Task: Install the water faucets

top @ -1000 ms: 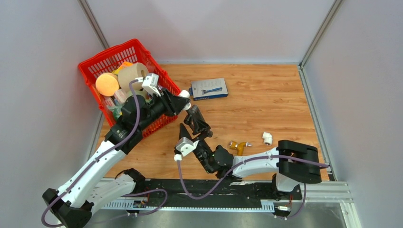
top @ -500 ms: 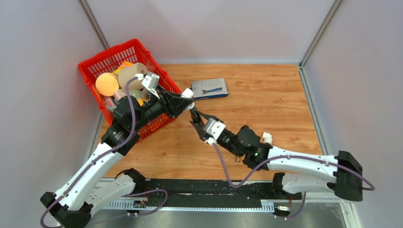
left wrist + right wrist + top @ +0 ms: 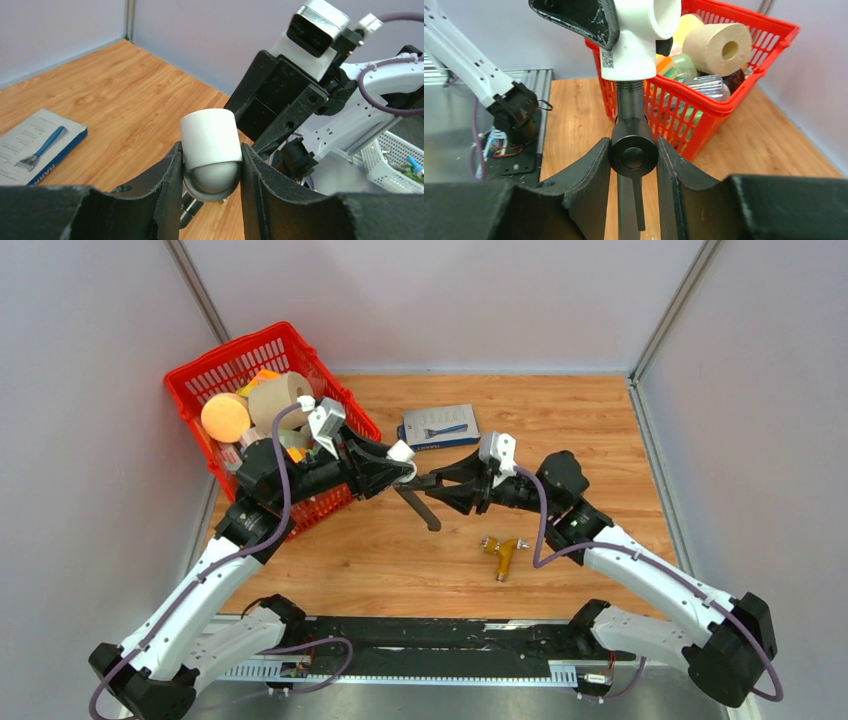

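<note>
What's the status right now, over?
Left hand shut on white plastic elbow fitting. Right hand shut on dark grey metal faucet, threaded end in the fitting. Nothing in the way.

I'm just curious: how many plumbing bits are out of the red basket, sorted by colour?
White: 1, the elbow fitting
Dark grey: 1, the faucet
Brass: 1, the tap piece
Total: 3 in view
</note>
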`<state>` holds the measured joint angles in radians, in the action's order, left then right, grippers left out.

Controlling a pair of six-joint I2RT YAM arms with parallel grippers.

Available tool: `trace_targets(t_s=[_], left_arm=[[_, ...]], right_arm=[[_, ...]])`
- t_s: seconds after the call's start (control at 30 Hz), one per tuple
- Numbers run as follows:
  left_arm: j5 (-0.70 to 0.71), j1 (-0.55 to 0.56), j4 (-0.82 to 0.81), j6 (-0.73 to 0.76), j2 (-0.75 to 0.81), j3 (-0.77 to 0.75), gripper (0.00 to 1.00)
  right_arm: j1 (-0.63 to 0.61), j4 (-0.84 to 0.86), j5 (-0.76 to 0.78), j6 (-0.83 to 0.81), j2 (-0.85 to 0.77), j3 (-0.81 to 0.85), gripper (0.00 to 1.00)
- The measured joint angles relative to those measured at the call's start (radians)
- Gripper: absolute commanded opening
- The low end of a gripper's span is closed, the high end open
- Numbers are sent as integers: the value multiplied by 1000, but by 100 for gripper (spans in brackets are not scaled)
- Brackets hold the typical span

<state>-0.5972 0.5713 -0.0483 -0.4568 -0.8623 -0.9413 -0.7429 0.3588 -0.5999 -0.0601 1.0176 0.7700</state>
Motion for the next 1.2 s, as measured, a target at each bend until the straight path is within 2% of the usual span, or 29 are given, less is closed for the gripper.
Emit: trace_targets(t_s=[0.2, 0.37, 0.5, 0.6, 0.7, 0.8, 0.93, 1.13, 1.2], left_arm=[[-61, -14, -50, 35, 2, 14, 0], [-101, -16, -58, 46, 2, 39, 0], [-109, -16, -45, 55, 2, 47, 0], [-104, -16, -46, 53, 2, 47, 0], [-81, -16, -72, 34, 1, 54, 0], [-33, -15, -90, 6, 1, 60, 0], [64, 2, -35, -39, 1, 60, 0], [213, 35, 84, -145, 1, 60, 0], [270, 35, 105, -173, 1, 60, 0]], right_arm=[[100, -11, -217, 113, 100, 80, 19], [181, -2, -415, 194, 179, 117, 38], [193, -7, -430, 216, 191, 117, 47], [206, -16, -367, 217, 180, 117, 58], [214, -27, -283, 214, 152, 111, 64], [213, -33, -184, 200, 117, 97, 66], [198, -32, -1, 152, 48, 47, 68], [68, -17, 325, 24, -63, -26, 73], [-76, 6, 456, -42, -77, -43, 74]])
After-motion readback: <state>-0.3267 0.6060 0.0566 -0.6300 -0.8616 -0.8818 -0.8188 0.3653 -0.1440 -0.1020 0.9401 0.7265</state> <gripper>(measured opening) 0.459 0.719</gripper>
